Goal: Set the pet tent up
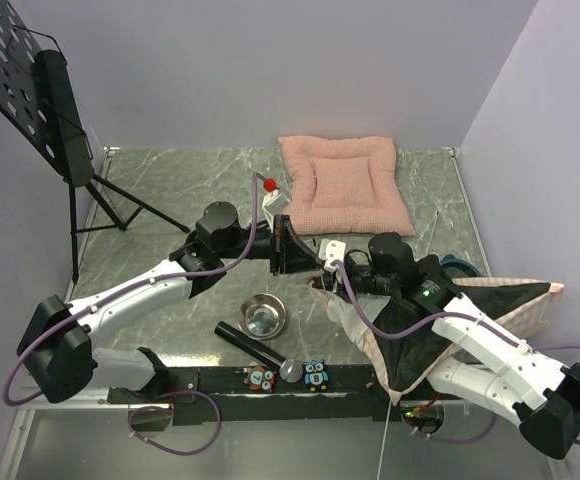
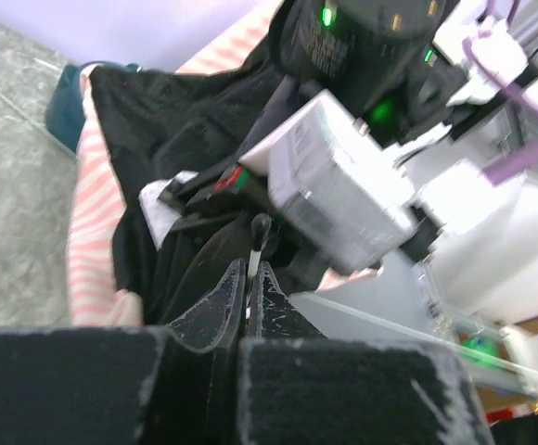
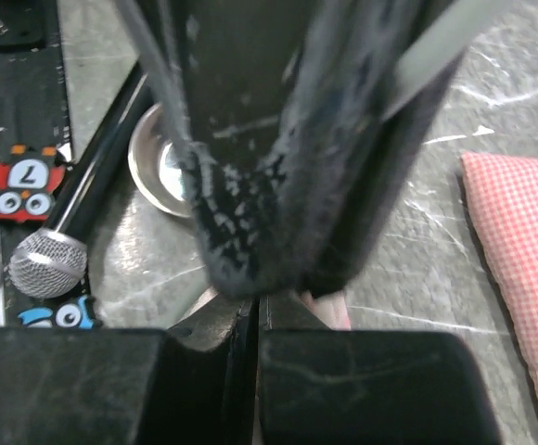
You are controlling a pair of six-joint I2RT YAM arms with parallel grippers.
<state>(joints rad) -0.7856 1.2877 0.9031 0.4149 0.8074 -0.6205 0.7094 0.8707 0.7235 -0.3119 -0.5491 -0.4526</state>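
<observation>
The pet tent point(image 1: 420, 330) lies collapsed at the right, black floor up, with pink-striped fabric point(image 1: 530, 300) along its edge. My left gripper point(image 1: 308, 258) reaches in from the left and is shut on a thin white pole point(image 2: 253, 260) at the tent's near corner. In the left wrist view the black floor point(image 2: 185, 111) and striped fabric point(image 2: 93, 222) lie just beyond the left gripper point(image 2: 252, 271). My right gripper point(image 1: 322, 272) meets it there. In the right wrist view the right gripper point(image 3: 258, 304) is shut on the tent's corner, with pink fabric point(image 3: 332, 308) at the jaw tips.
A pink quilted cushion point(image 1: 345, 185) lies at the back. A steel bowl point(image 1: 262, 316) and a black microphone point(image 1: 255, 345) lie near the front middle, also in the right wrist view point(image 3: 162, 171). A black music stand point(image 1: 55, 120) stands at the back left.
</observation>
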